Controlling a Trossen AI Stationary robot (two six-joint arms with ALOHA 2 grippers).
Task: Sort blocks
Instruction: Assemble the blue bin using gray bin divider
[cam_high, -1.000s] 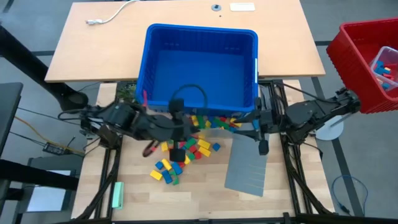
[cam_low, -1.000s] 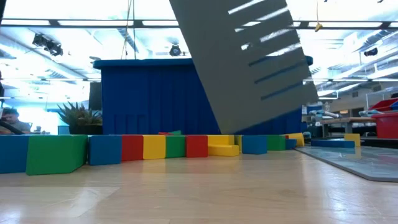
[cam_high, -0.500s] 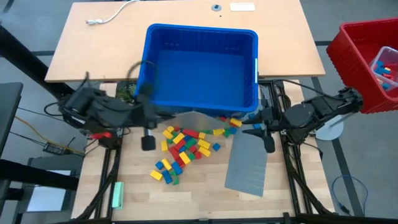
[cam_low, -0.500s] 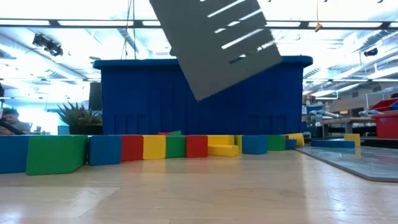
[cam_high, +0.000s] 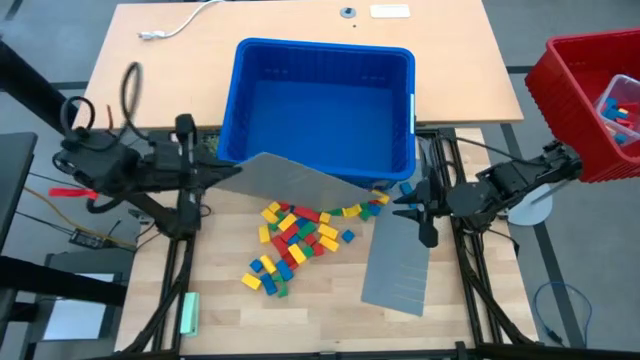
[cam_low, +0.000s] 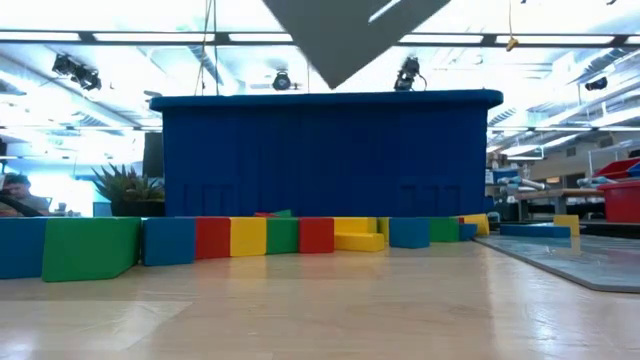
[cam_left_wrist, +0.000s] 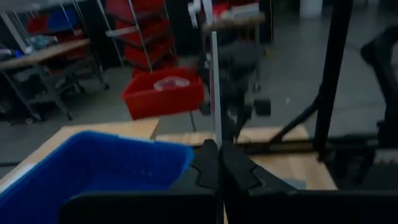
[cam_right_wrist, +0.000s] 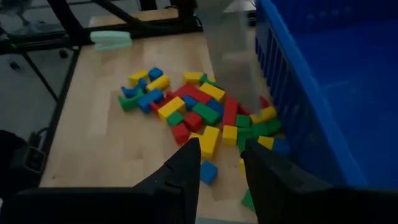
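High view: blocks (cam_high: 298, 238) strewn diagonally; left pincer (cam_high: 213, 176) pinching a grey panel (cam_high: 300, 183); right pincer (cam_high: 422, 208) spread.

Both arms are dark, jointed and matte, with looping black cables and a red-tipped part on the left.

left gripper (cam_left_wrist: 218, 163) fingers pressed together on a thin grey panel (cam_left_wrist: 215, 93) seen edge-on, upright. blue bin (cam_left_wrist: 93, 165) beside it. red bin (cam_left_wrist: 163, 93) beyond raised off the floor.

Dozens of blocks (cam_high: 300, 235), two grey panels (cam_high: 398, 262), one blue bin (cam_high: 322, 105).
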